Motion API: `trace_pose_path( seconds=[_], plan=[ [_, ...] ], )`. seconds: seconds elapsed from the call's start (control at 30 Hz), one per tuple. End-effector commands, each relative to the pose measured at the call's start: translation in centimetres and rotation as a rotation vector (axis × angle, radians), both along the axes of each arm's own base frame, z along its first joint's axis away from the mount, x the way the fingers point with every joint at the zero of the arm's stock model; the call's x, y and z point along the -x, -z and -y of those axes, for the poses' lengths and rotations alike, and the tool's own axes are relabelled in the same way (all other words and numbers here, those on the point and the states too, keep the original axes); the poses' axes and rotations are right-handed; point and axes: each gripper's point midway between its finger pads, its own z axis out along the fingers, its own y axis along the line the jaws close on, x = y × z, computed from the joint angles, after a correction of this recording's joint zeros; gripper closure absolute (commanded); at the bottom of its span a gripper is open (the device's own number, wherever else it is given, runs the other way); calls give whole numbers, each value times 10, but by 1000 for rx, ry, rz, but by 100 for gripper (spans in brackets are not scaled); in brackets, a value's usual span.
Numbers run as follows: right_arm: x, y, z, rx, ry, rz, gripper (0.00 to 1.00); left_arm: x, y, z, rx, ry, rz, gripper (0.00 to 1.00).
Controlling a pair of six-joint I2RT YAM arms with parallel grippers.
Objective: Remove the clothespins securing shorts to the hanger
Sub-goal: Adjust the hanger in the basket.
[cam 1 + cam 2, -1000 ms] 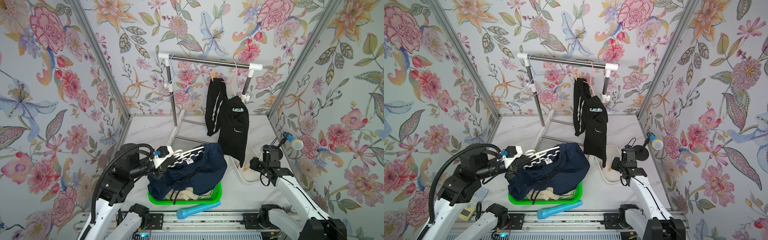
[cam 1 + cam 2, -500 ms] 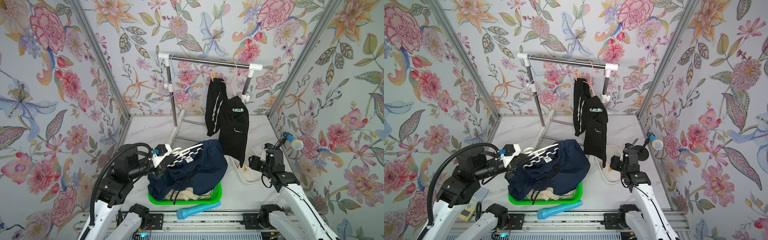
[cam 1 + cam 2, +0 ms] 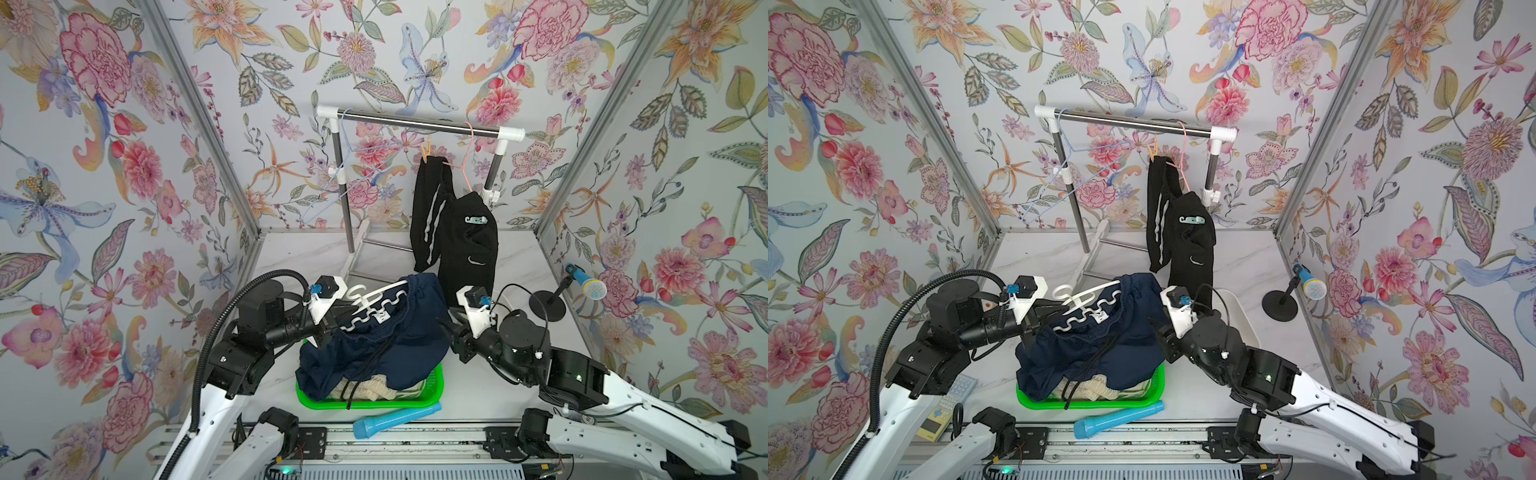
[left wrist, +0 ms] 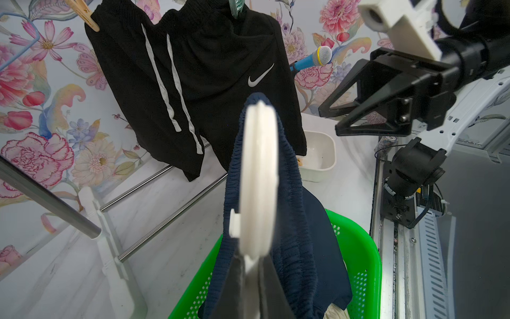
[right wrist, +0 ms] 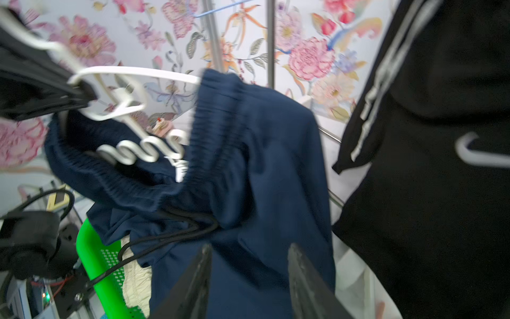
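Note:
My left gripper (image 4: 252, 259) is shut on the white hanger (image 3: 374, 299), holding it above the green basket (image 3: 432, 386). The navy shorts (image 3: 374, 345) drape from the hanger into the basket, over the cream shorts (image 3: 374, 386). My right gripper (image 5: 249, 248) is open, its fingers right at the navy fabric on its right side, with nothing between them. The black shorts (image 3: 461, 232) hang from a pink hanger on the rail. A wooden clothespin (image 3: 424, 153) holds their top corner and a pale teal clip (image 3: 476, 219) sits lower on the fabric.
The metal rack (image 3: 415, 124) stands at the back with a bare blue wire hanger (image 3: 345, 174). A white tray (image 4: 317, 154) lies behind my right arm. A toy microphone (image 3: 586, 286) stands at the right, and a blue tube (image 3: 395, 419) lies before the basket.
My right arm has swung in from the right toward the navy shorts. My left gripper still holds the hanger in about the same place.

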Motion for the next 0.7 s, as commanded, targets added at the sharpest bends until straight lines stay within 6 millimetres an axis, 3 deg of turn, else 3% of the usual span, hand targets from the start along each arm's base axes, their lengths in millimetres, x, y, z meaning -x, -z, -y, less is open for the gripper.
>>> trace_pose_path(
  seconds=[0.0,0.07,0.17,0.3,0.47,0.67],
  plan=[
    [-13,-41,-18,-22,19,121,61,-1,-29,-3,43,-28,50,100],
    [-12,-42,-38,-58,-37,72,68,-4,-34,-5,62,-54,54,100],
    [-4,-45,-68,-115,-139,56,67,-6,-37,-6,84,-72,49,100],
    [-10,-41,-88,-158,-172,39,73,-3,-40,-4,98,-61,37,100],
    [-6,-50,-102,-231,-233,67,74,-6,-38,-1,61,-82,9,100],
    [-13,-56,-102,-269,-252,49,74,-5,-39,17,-7,-74,23,100]
  ],
)
